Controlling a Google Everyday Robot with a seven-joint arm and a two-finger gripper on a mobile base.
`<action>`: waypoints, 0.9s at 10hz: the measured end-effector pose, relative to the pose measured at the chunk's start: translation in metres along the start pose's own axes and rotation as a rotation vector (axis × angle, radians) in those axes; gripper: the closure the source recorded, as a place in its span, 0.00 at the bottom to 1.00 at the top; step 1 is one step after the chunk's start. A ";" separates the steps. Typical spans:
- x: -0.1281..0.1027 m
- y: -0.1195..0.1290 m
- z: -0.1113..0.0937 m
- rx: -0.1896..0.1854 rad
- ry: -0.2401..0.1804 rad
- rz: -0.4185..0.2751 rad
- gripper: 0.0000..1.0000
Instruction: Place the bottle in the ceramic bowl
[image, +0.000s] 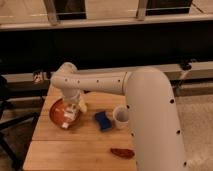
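Observation:
The ceramic bowl (56, 111), wide and orange-red inside, sits on the left part of the wooden table (75, 145). My gripper (74, 106) hangs from the white arm right over the bowl's right half. The pale slim bottle (69, 116) is just below the gripper inside the bowl. It is tilted, with its white end toward the bowl's front rim. I cannot tell whether the gripper still holds it.
A blue object (102, 120) and a white cup (121, 115) stand to the right of the bowl. A reddish-brown object (122, 152) lies near the table's front edge. A black-and-white flat object (40, 76) is behind the table's left corner. My arm's big white link (155, 125) covers the right side.

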 end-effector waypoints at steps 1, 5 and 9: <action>0.000 0.001 0.000 0.000 -0.001 0.003 0.20; -0.002 0.004 0.000 0.001 -0.005 0.013 0.20; -0.005 0.006 0.000 0.001 -0.009 0.022 0.20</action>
